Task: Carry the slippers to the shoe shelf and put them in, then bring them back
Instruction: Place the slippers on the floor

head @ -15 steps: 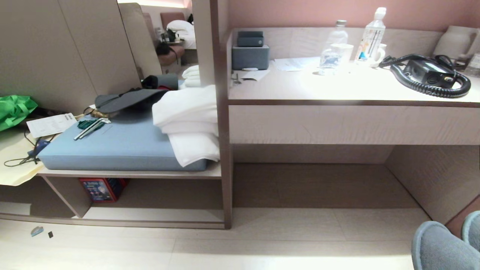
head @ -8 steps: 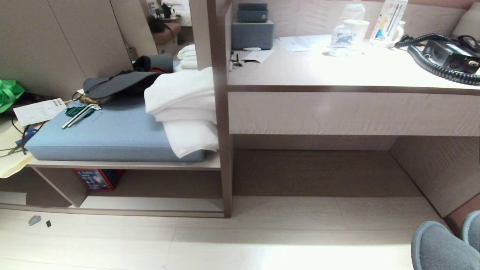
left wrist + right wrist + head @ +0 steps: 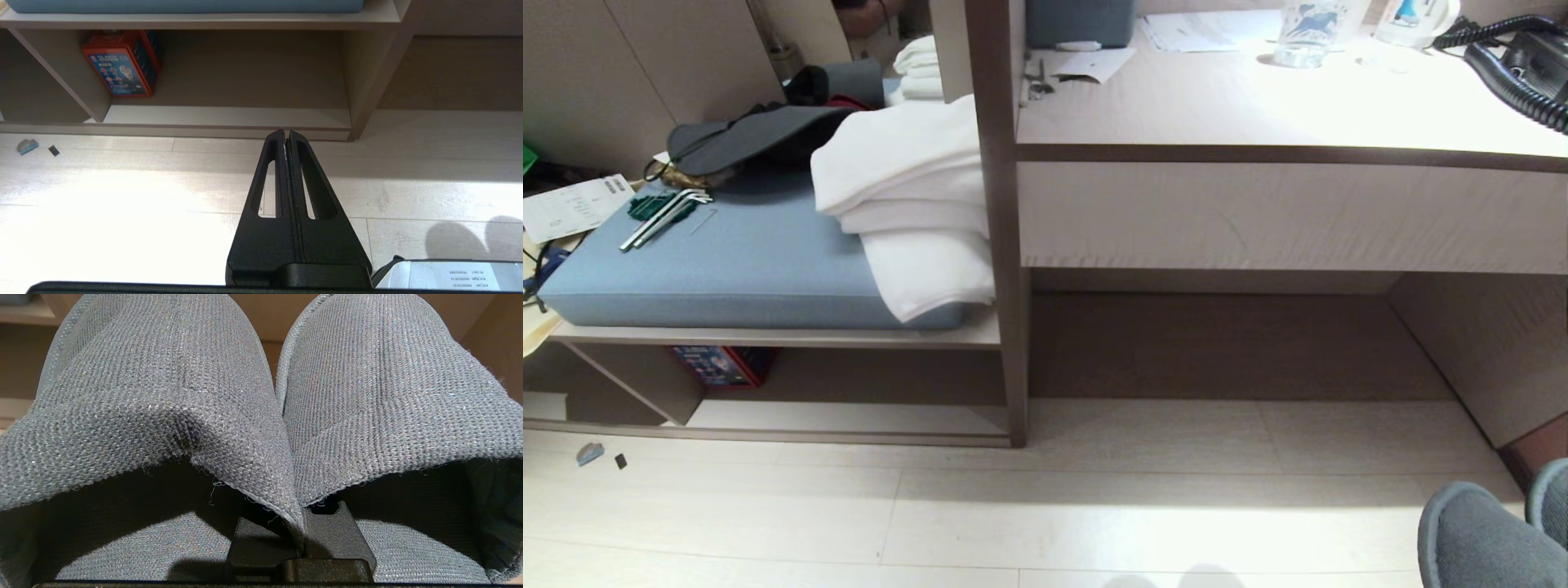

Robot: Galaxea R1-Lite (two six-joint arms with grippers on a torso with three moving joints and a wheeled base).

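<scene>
The two dark grey-blue slippers (image 3: 261,396) fill the right wrist view side by side, toes pointing away. My right gripper (image 3: 300,526) is shut on their inner upper edges, pinched together between its black fingers (image 3: 333,535). In the head view the slippers (image 3: 1478,539) show only at the bottom right corner, above the pale floor. The shoe shelf (image 3: 849,418) is the low cubby at the lower left, under the bench; its pale bottom board (image 3: 224,116) lies just beyond my left gripper (image 3: 286,132), which is shut, holds nothing and hangs over the floor.
A red box (image 3: 118,61) stands in the left part of the cubby. Above it a blue cushion (image 3: 727,269) carries white towels (image 3: 907,188) and tools. The desk counter (image 3: 1258,106) is to the right, with a dark recess beneath. Small scraps (image 3: 588,452) lie on the floor.
The head view has tilted downward, so the furniture has slid up the picture and more floor shows. The slippers stay at the bottom right corner, still held.
</scene>
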